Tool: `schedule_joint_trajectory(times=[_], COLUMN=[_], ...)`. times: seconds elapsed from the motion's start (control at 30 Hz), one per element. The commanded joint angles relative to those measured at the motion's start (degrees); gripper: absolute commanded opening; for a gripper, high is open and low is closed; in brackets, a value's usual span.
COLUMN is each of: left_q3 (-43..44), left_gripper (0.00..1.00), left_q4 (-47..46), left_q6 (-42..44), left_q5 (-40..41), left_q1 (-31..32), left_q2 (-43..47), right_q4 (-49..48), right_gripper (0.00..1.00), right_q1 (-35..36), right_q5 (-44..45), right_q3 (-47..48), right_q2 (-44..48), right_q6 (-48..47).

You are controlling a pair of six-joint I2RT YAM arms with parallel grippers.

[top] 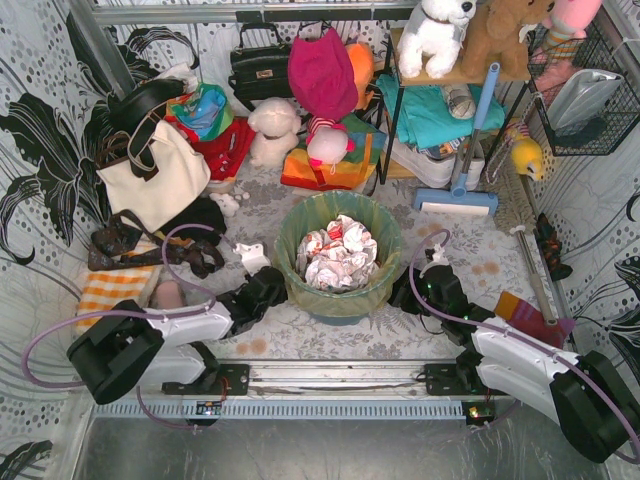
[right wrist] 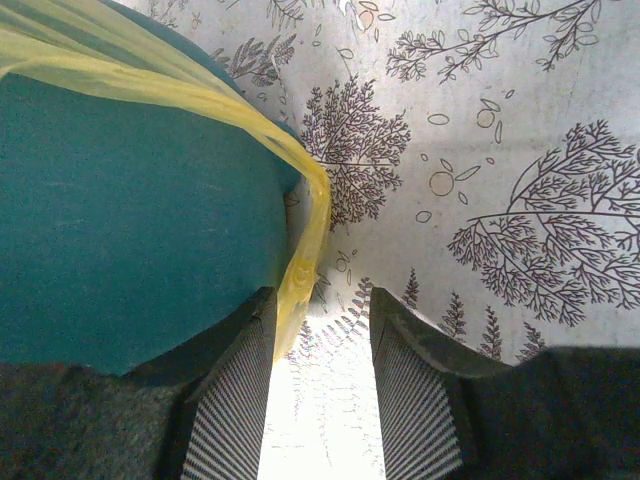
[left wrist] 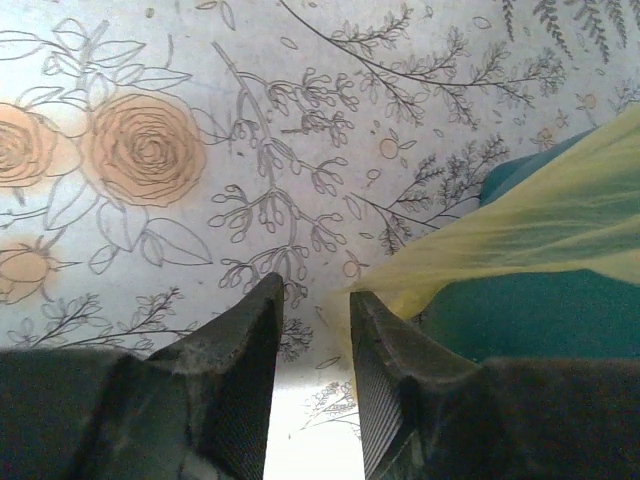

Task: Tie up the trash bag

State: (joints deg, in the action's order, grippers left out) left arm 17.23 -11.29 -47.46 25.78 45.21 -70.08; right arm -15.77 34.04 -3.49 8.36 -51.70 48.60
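**A:** Top view first. Nearest us, the left arm (top: 190, 322) and right arm (top: 520, 355) sit low. The left gripper (top: 255, 290) is at the bin's (top: 340, 310) eight o'clock, the right gripper (top: 430, 285) at its four.

**B:** And the trash bag (top: 300, 232)?

**A:** It lines the bin, mouth wide open, with crumpled paper (top: 338, 255) inside. Nothing is gathered or knotted.

**B:** Left wrist view?

**A:** The jaws are apart, and the tablecloth (left wrist: 300, 120) shows through the gap. A stretched flap of bag tapers in from two o'clock to the right-hand fingertip. It isn't pinched.

**B:** Right wrist?

**A:** Much the same: jaws apart. A yellow strip runs down from ten o'clock against the left-hand finger, unclamped.

**B:** So the step is taking hold of opposite rim flaps.

**A:** I'd say so. Next, each gripper must close on its flap, then lift it clear of the bin so the two can cross.
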Motion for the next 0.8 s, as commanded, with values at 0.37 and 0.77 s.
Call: schedule_joint_trajectory(times=[0.37,0.77], left_q3=[1.2,1.4], left_gripper=[0.0,0.0], left_q4=[-7.1,-4.2], left_q6=[2.7,3.3], left_q5=[-4.1,-4.6], left_q1=[-0.5,-0.5], left_q2=[0.2,2.2], right_q4=[-6.0,-12.6], right_gripper=[0.39,0.29], right_q1=[-0.2,-0.1], right_q5=[-3.1,-8.8], right_q3=[1.8,1.7], right_q2=[-6.7,-16.5], right_q6=[0.2,11.2])
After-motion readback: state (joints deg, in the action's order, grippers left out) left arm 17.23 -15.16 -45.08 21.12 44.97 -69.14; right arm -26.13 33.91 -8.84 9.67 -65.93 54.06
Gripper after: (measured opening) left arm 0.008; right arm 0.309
